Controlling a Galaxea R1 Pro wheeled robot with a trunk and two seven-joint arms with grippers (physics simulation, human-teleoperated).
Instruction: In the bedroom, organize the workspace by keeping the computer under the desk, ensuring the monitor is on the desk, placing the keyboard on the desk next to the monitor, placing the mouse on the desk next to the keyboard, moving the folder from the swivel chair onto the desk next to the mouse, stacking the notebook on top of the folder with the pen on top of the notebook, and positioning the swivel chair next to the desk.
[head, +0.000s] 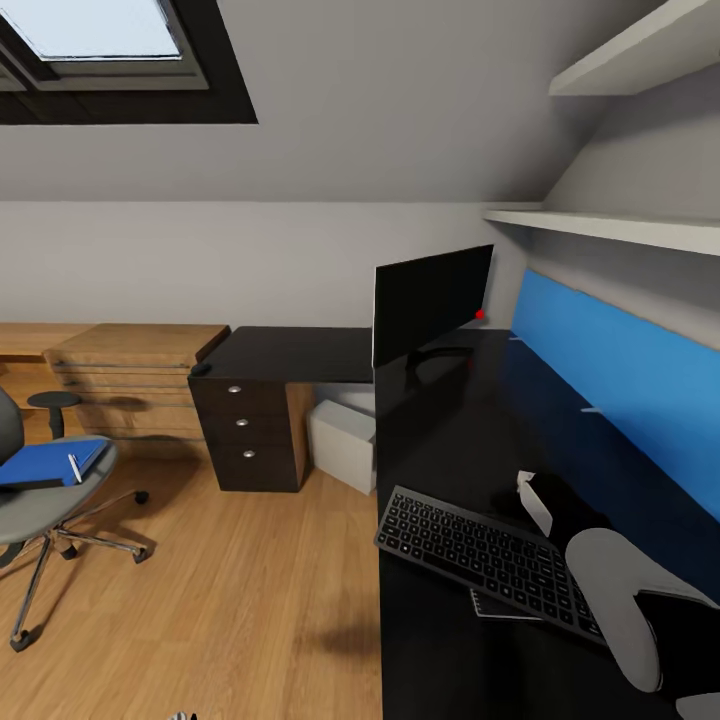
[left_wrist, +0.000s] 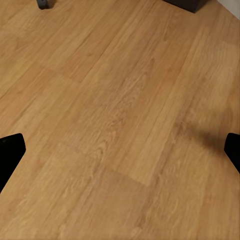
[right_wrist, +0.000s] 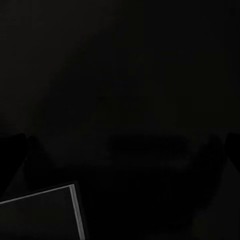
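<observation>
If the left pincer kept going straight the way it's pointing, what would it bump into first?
Most likely the wooden floor. The left wrist view looks along the left pincer at bare boards, with nothing between its fingertips and the wood, though how far off the floor lies is unclear.

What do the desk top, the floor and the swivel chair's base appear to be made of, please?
Desk: a smooth black glossy top, perhaps lacquered board, since it mirrors the monitor stand and blue panel. Floor: light wood planks or laminate, with visible grain and board seams. Swivel chair base: shiny grey spokes, likely chromed metal.
</observation>
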